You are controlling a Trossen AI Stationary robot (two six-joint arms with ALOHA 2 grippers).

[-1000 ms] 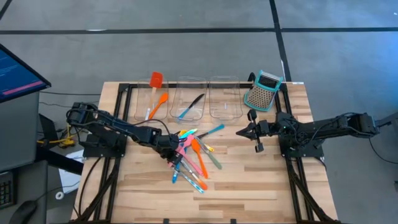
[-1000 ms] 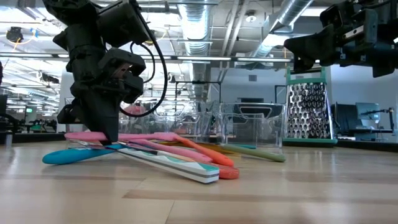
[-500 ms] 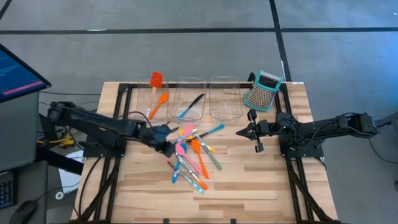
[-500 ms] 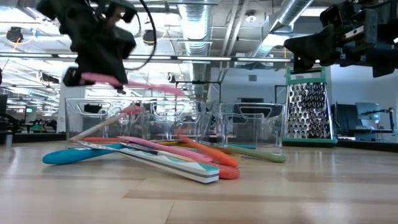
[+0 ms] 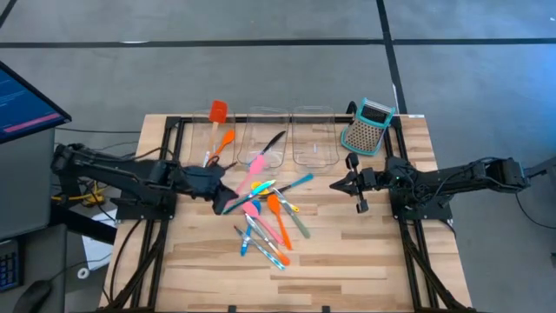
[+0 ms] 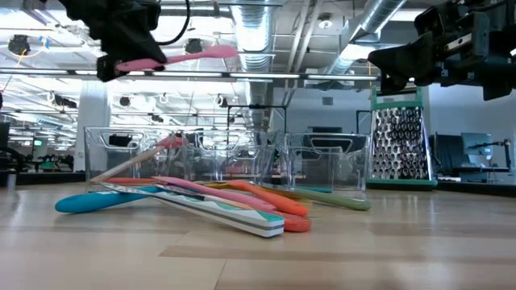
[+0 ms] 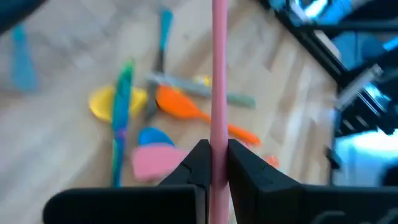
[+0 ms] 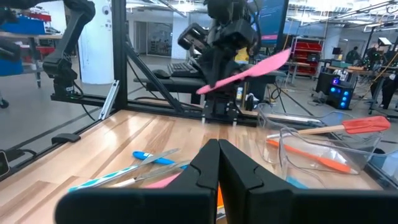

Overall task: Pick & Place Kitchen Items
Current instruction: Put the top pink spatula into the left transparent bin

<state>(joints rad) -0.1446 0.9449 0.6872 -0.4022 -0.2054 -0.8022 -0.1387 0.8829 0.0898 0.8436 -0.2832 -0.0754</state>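
Lifted clear of the pile since a second ago, the pink spoon (image 5: 252,169) is now carried in the air above the surface (image 5: 347,252), where earlier it lay among the other utensils. It is clenched near one end by the left claw (image 5: 221,193), whose fingers (image 7: 200,163) are pressed against the pink handle on both sides, as is seen in the left wrist view. In the low view the spoon (image 6: 173,56) is held roughly level, well above the clear bins (image 6: 322,165).

Beneath it the remaining utensils (image 5: 269,222) are left heaped on the wood: an orange spatula (image 5: 276,216), teal and blue spoons, a yellow one and a pink piece. An orange spatula (image 5: 221,144) is seen in the left bin, a black piece (image 5: 274,142) in the middle bin, and a red spatula (image 5: 217,111) at the rear edge of the left bin.

The right claw (image 5: 334,184) is held shut, apart from the pile, just in front of the box grater (image 5: 367,126) standing at the back right.
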